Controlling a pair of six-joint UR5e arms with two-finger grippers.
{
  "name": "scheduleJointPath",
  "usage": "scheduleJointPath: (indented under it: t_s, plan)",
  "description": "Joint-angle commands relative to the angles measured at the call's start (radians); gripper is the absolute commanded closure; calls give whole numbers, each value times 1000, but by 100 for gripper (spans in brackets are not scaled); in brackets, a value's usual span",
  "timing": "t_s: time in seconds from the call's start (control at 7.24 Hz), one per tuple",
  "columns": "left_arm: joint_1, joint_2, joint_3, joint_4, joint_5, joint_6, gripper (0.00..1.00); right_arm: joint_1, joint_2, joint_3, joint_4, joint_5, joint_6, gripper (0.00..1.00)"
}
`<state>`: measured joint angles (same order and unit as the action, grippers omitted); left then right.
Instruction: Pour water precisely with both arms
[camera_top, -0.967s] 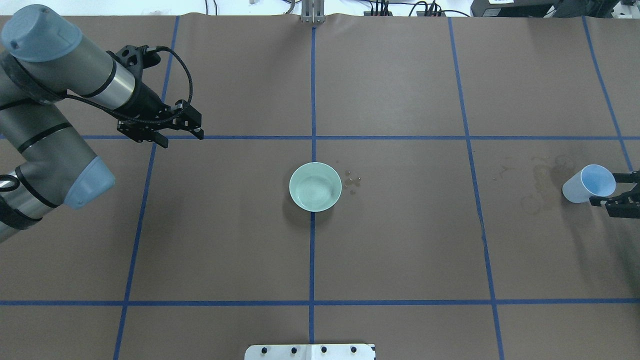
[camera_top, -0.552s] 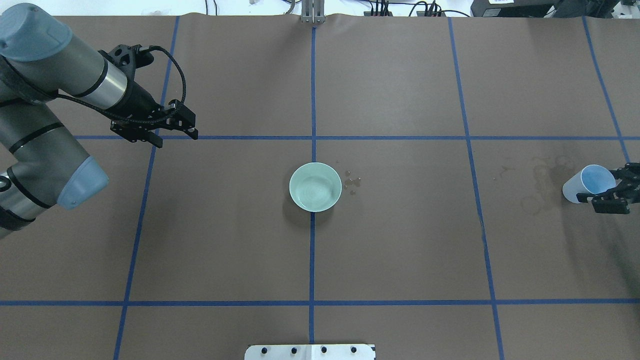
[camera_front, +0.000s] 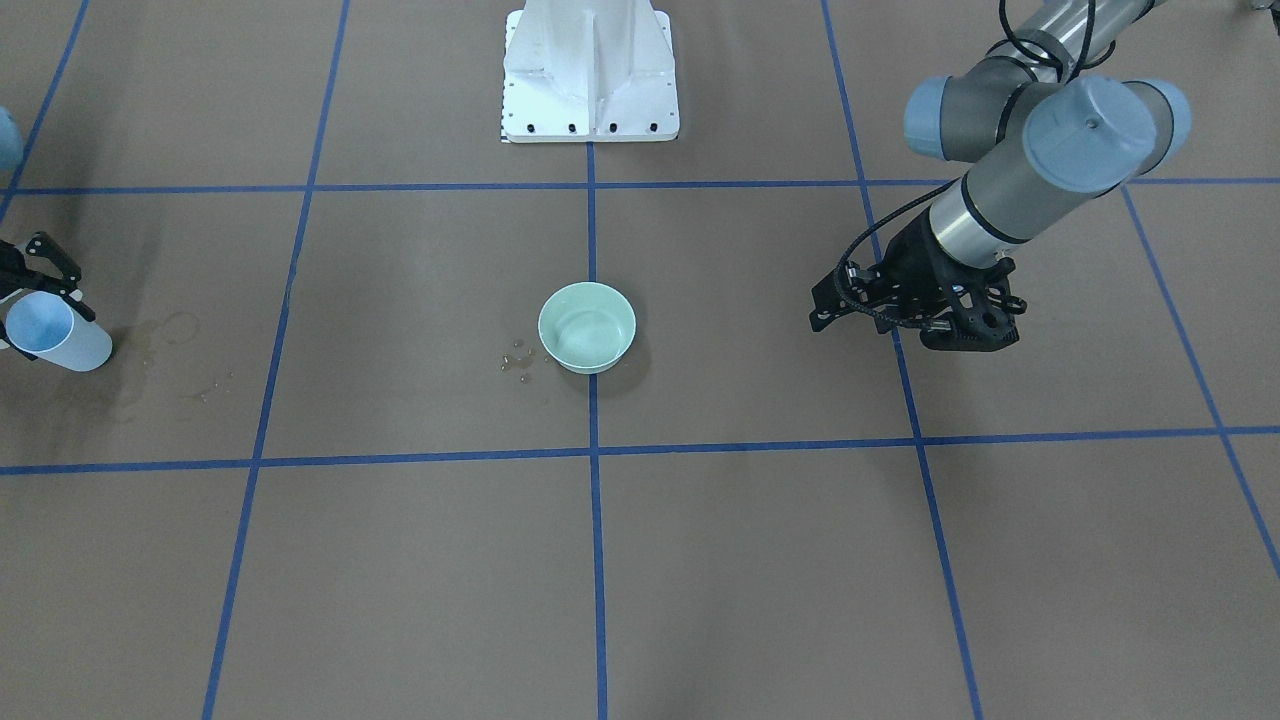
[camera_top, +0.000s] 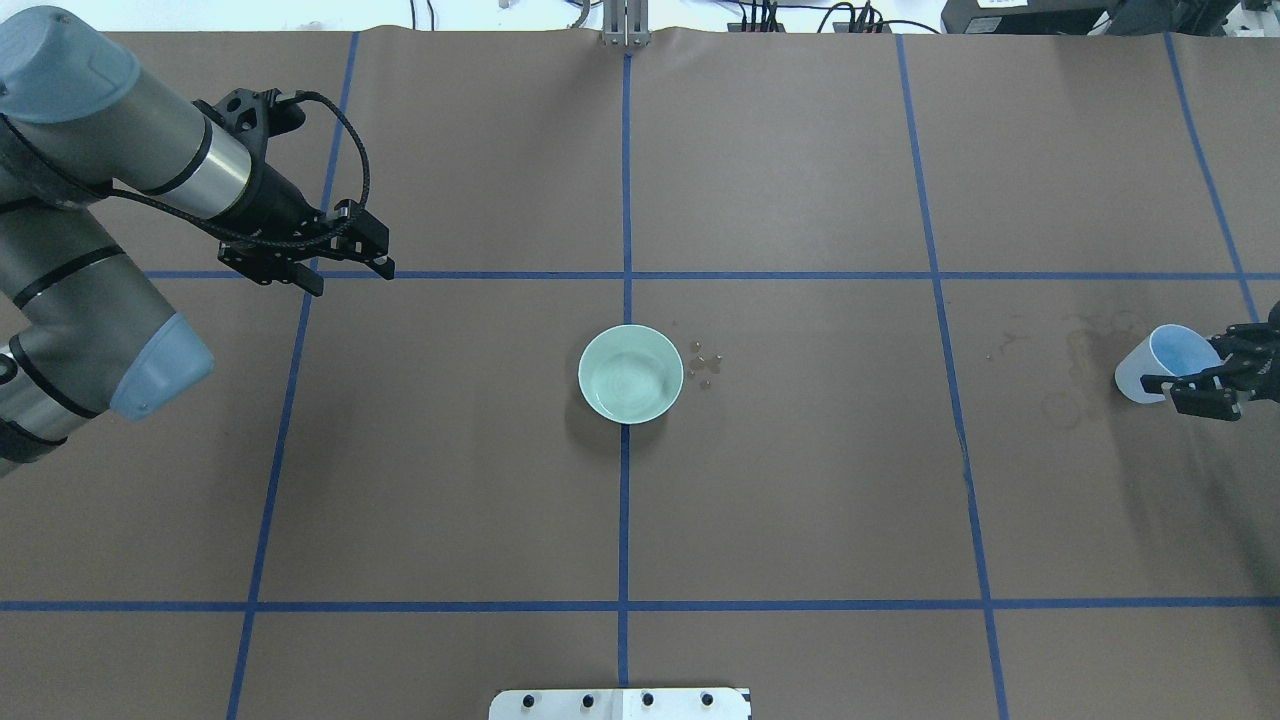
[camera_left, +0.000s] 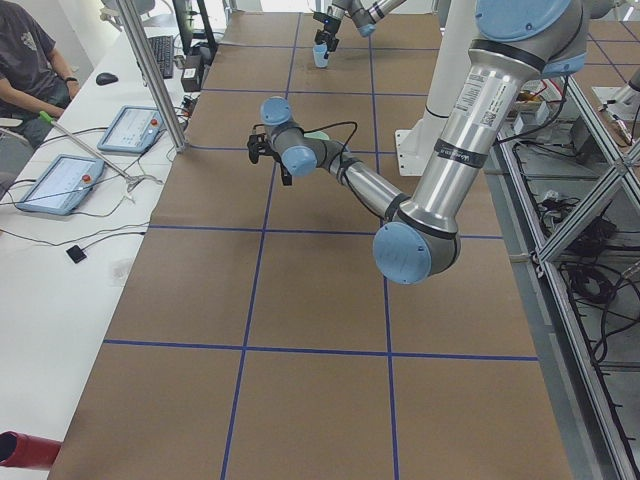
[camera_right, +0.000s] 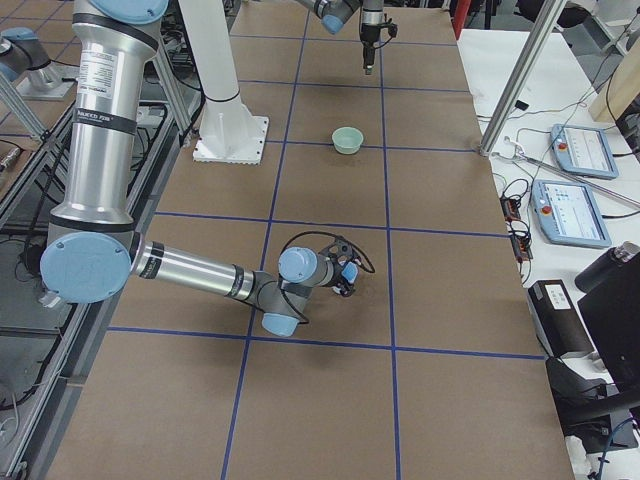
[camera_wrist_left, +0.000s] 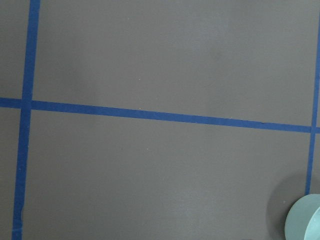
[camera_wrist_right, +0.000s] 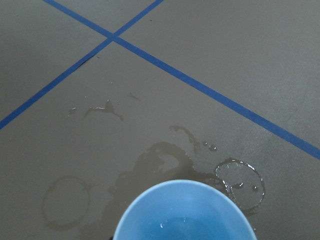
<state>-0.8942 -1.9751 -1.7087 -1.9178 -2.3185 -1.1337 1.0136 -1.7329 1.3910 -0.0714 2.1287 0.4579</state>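
Observation:
A mint green bowl (camera_top: 631, 373) stands at the table's middle, with faint water ripples inside; it also shows in the front-facing view (camera_front: 587, 326) and at the corner of the left wrist view (camera_wrist_left: 305, 220). My right gripper (camera_top: 1205, 378) at the far right edge is closing around a pale blue cup (camera_top: 1160, 362), standing upright on the table. The right wrist view shows the cup's rim (camera_wrist_right: 182, 187) and small water glints (camera_wrist_right: 172, 225) inside. My left gripper (camera_top: 353, 280) is open and empty, far left of the bowl, over a blue tape line.
Small droplets (camera_top: 704, 365) lie just right of the bowl. Wet stains and rings (camera_top: 1075, 370) mark the brown paper left of the cup, also in the right wrist view (camera_wrist_right: 165, 160). The white pedestal (camera_front: 590, 70) stands behind the bowl. Blue tape lines grid the table.
My right gripper has moved the cup slightly inward, toward the bowl's side, still on the table. My left gripper drew back slightly to the left, then held still.

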Motion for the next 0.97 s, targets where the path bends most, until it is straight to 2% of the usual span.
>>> scheduleJointPath:
  t_s: [0.0, 0.14, 0.28, 0.55, 0.69, 0.83]
  plan:
    - [-34, 24, -9, -3, -21, 41, 11, 0, 36, 144, -196, -12, 76, 100]
    - [-58, 95, -34, -1, -44, 125, 11, -27, 97, 190, -340, -54, 77, 100]
    - [-96, 161, -45, -1, -50, 238, 11, -97, 130, 268, -492, -147, 77, 100]
    - [-130, 217, -42, -3, -58, 331, 11, -237, 212, 473, -865, -290, 77, 100]
    - [-134, 220, -32, 0, -58, 369, 11, -301, 327, 512, -1065, -346, 79, 100]
    - [-138, 220, -17, 0, -58, 377, 11, -347, 478, 505, -1261, -330, 137, 100]
